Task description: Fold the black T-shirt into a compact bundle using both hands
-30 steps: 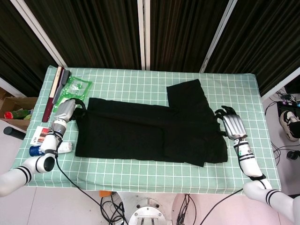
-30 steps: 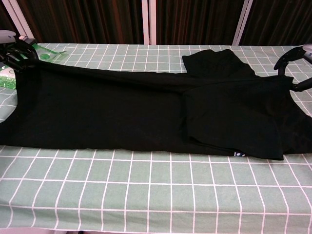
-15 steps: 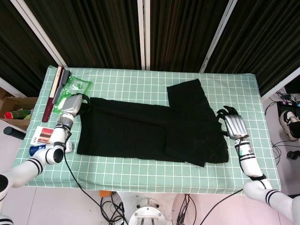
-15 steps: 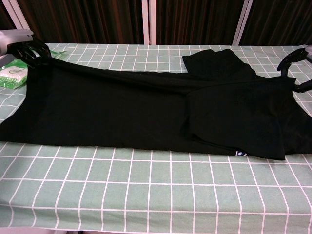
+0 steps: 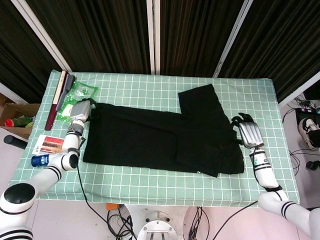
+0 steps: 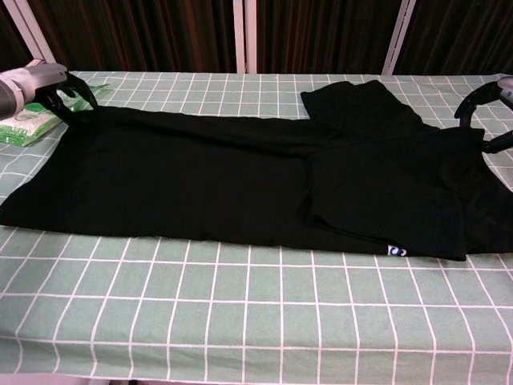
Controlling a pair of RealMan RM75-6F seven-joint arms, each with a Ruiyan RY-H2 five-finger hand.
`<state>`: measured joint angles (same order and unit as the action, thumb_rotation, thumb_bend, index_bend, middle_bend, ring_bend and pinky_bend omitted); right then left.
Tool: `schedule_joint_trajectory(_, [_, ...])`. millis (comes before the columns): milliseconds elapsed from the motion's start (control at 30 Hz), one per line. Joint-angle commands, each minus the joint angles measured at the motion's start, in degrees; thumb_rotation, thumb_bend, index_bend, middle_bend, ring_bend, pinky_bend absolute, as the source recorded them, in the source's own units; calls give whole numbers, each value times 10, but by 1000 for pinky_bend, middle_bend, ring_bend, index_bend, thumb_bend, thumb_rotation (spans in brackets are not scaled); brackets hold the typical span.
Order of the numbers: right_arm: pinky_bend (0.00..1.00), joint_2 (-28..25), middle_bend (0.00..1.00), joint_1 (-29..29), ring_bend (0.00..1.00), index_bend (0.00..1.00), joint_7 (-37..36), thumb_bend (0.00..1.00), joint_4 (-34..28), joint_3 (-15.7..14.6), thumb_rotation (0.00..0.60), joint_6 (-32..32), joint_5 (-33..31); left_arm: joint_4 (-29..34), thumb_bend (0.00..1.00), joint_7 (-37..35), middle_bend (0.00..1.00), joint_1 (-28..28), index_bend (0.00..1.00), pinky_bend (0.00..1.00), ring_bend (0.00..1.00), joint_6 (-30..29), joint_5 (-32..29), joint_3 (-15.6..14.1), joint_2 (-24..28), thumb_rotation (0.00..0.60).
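Note:
The black T-shirt (image 5: 150, 140) (image 6: 224, 184) lies spread lengthwise across the green checked table (image 5: 150, 187), with a folded-over layer on its right half and one flap (image 5: 200, 100) reaching toward the far edge. My left hand (image 5: 81, 111) (image 6: 38, 84) grips the shirt's far left corner. At the other end my right hand (image 5: 247, 131) (image 6: 490, 112) has its dark fingers curled around the shirt's right edge, which rises slightly into them.
A green packet (image 5: 79, 95) (image 6: 28, 124) lies just beyond the left hand. Long dark and red bars (image 5: 59, 97) lie along the far left edge. A printed card (image 5: 47, 144) and a blue-capped bottle (image 5: 39, 160) sit at the near left.
My left hand has moved away from me and inward, drawing the shirt's far left corner with it, so the left edge sits flatter. The right hand has barely shifted.

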<state>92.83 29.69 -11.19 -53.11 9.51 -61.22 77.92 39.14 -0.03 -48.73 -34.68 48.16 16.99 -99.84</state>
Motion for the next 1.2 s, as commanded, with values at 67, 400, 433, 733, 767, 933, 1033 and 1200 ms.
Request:
schedule_joint_trajectory(67, [147,4,319,8,111,791,23,564,3,3,600,5,-2,90,222,-24,94,38,202,163,75,-88,44,7,56,600])
schedule_joint_trajectory(400, [86,31,249,58,52,428,189,281,20,49,600,69,-84,394,204,9,109,154,209,163,76,-244,163,-64,221,600])
schedule_joint_trajectory(433, [76,32,228,63,36,355,206,233,20,53,600,77,-95,413,200,19,110,161,211,163,75,-252,171,-72,230,600])
schedule_joint_trajectory(733, [0,-39,85,71,0,7,291,0,-99,68,600,124,-156,503,190,57,122,207,230,163,76,-296,216,-122,264,600])
schedule_joint_trajectory(767, [0,-61,85,63,0,7,286,0,-125,62,600,116,-146,508,190,58,124,212,237,163,76,-299,219,-127,266,600])
schedule_joint_trajectory(933, [0,-147,84,23,0,7,228,0,-222,32,600,85,-85,517,190,61,140,236,262,162,76,-324,233,-141,272,600])
schedule_joint_trajectory(1033, [0,-181,90,2,0,31,208,0,-247,11,600,62,-53,518,190,59,145,251,285,162,76,-341,245,-148,272,600])
schedule_joint_trajectory(1200, [0,-202,116,-17,0,111,159,0,-266,-20,600,44,-8,515,190,58,151,270,310,163,76,-359,265,-161,261,600])
